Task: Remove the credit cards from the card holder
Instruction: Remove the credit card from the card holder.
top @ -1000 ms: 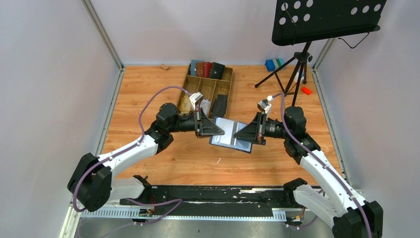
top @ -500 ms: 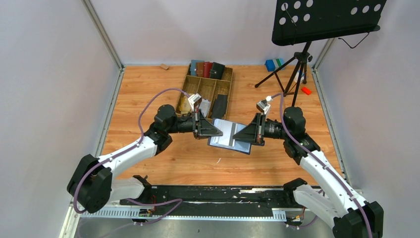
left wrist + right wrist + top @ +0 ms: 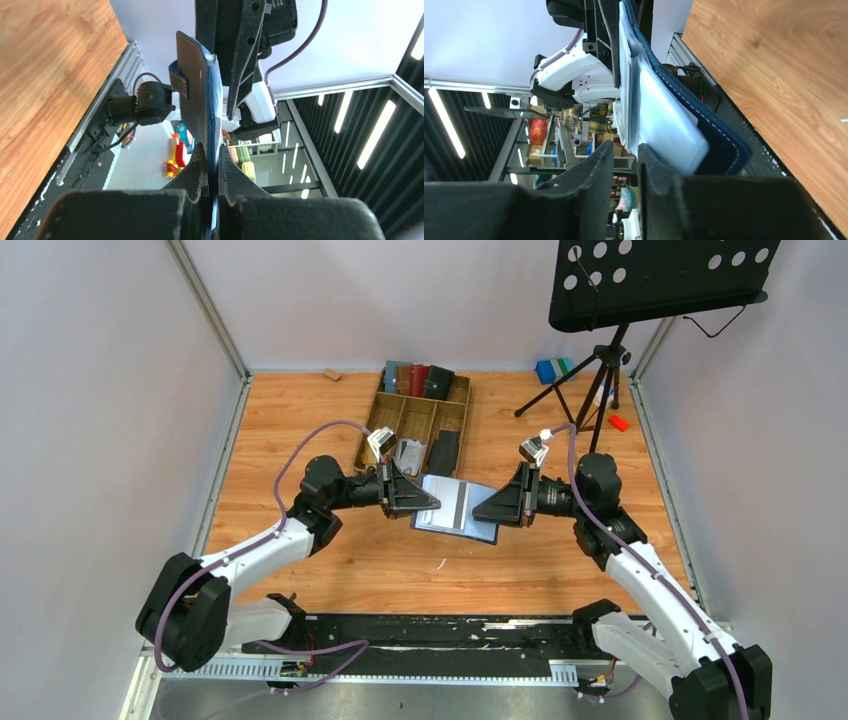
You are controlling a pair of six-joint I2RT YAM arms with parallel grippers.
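Note:
The navy-blue card holder (image 3: 487,531) hangs open above the table between both arms. My left gripper (image 3: 430,506) is shut on its left edge; in the left wrist view the holder (image 3: 196,95) stands edge-on, pinched at my left gripper (image 3: 211,150). Pale credit cards (image 3: 443,502) sit in its inner pockets, one with a dark stripe. My right gripper (image 3: 482,511) is at the holder's right side. In the right wrist view my right gripper (image 3: 626,152) is narrowly open, with the cards' (image 3: 664,120) white edge ending just at its tips and the blue cover (image 3: 724,145) beside them.
A wooden compartment tray (image 3: 372,425) lies behind the holder, with brown, red, black and teal holders (image 3: 418,379) at its far end. A music stand's tripod (image 3: 598,375) stands at the back right, near a blue block (image 3: 547,370) and a small red piece (image 3: 618,423).
My left gripper and the holder have shifted a little left. My right gripper's jaws have parted slightly; the left stays clamped.

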